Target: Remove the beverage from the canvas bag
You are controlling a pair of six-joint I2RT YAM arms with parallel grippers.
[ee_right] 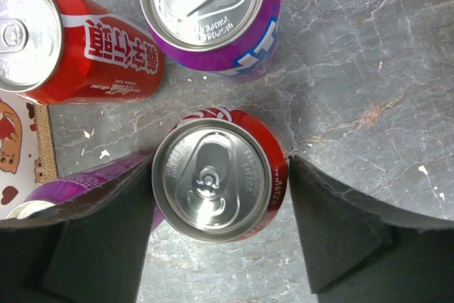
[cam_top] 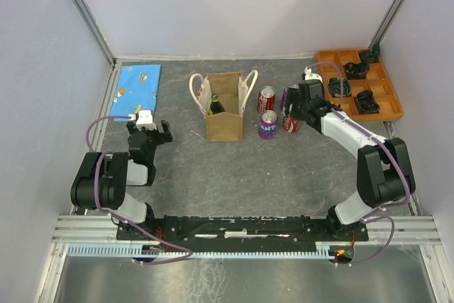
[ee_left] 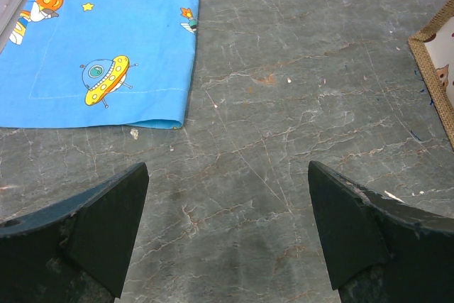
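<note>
Bag far-centre on desk, bottle inside; left jaws spread, empty; right jaws open around red can. Neighbours crowd it: pulling away may topple purple can.

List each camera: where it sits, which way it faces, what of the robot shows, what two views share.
Top external: above and behind the robot, looking down on the table; left arm and right arm show.
Left wrist: on the left arm, looking down past the open left gripper at the blue cloth.
Right wrist: on the right arm, looking straight down; right gripper flanks a red can.
Shared: top and left wrist both show the blue cloth and canvas bag.
</note>
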